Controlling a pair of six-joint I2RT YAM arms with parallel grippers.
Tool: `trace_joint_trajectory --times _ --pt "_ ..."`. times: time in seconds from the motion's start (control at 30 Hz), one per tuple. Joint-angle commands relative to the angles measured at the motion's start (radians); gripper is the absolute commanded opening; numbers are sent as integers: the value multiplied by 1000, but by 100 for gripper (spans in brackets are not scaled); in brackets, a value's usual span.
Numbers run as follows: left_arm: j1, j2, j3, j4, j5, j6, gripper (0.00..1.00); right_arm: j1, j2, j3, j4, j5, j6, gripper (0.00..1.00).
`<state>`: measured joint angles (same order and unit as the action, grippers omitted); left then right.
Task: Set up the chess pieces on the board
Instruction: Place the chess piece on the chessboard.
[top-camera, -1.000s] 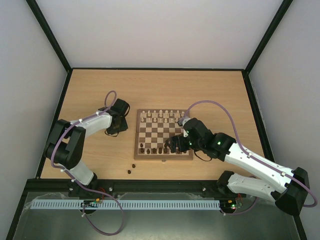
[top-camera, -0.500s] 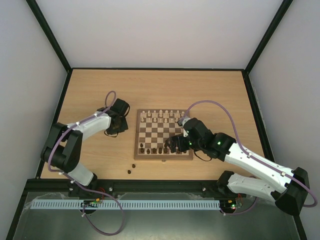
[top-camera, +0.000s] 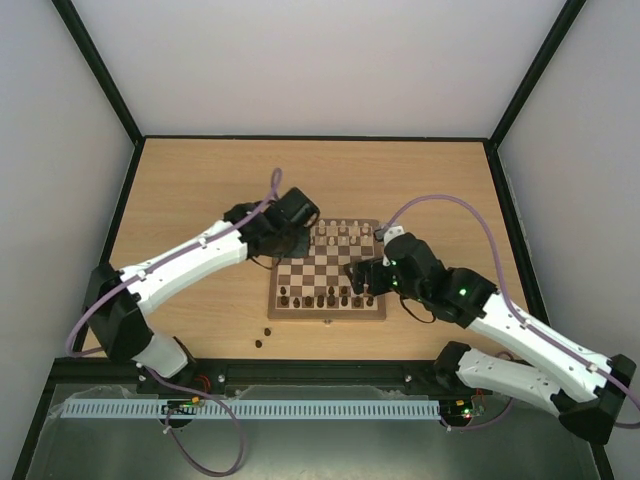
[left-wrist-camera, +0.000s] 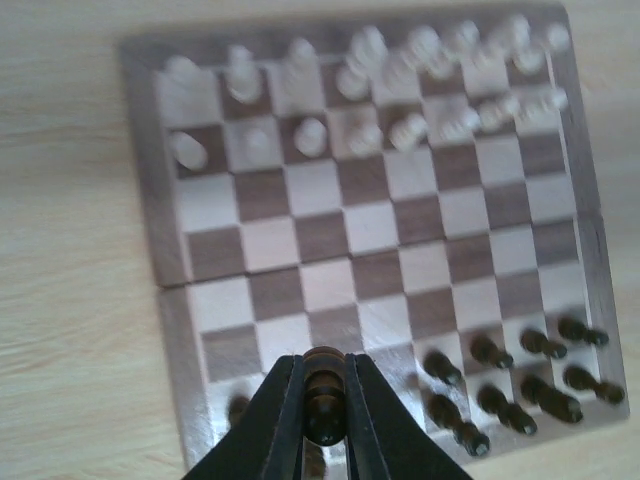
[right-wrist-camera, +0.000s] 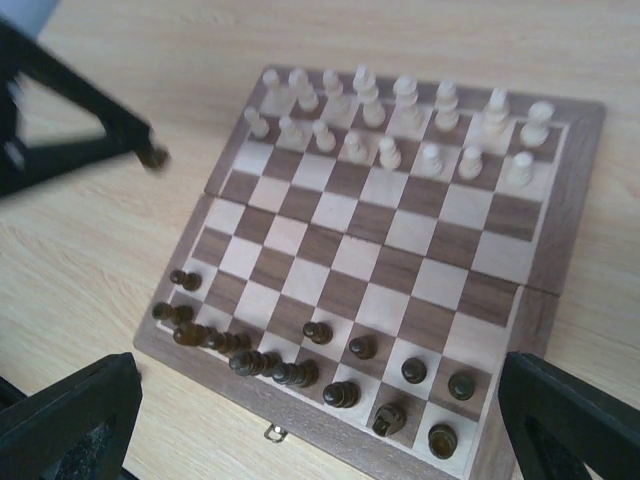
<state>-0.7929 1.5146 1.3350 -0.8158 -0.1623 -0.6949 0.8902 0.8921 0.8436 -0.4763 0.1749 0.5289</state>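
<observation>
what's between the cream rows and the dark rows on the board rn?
Nothing stands there: only bare chequered squares of the square wooden chessboard separate the pale cream wooden pieces from the dark brown wooden pieces. Clearest in the right wrist view.

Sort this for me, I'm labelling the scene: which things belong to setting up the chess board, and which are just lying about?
Belongs to the job: board; cream pieces on it; dark pieces on it; held dark piece in the left end effector; two loose pieces on the table.
Just lying about: purple cables; white slotted strip.
</observation>
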Motion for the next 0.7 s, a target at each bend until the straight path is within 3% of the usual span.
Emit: trace_joint_trajectory --times 0.0,0.17,0.67 --pt "-85 68 21 -74 8 -26 4 -1 -65 52 -98 114 14 99" --pt "-169 128 40 -57 -13 -50 4 -1 -79 53 -110 135 18 99" --pt "-265 224 -25 43 26 -76 4 -1 -89 50 -117 141 19 99"
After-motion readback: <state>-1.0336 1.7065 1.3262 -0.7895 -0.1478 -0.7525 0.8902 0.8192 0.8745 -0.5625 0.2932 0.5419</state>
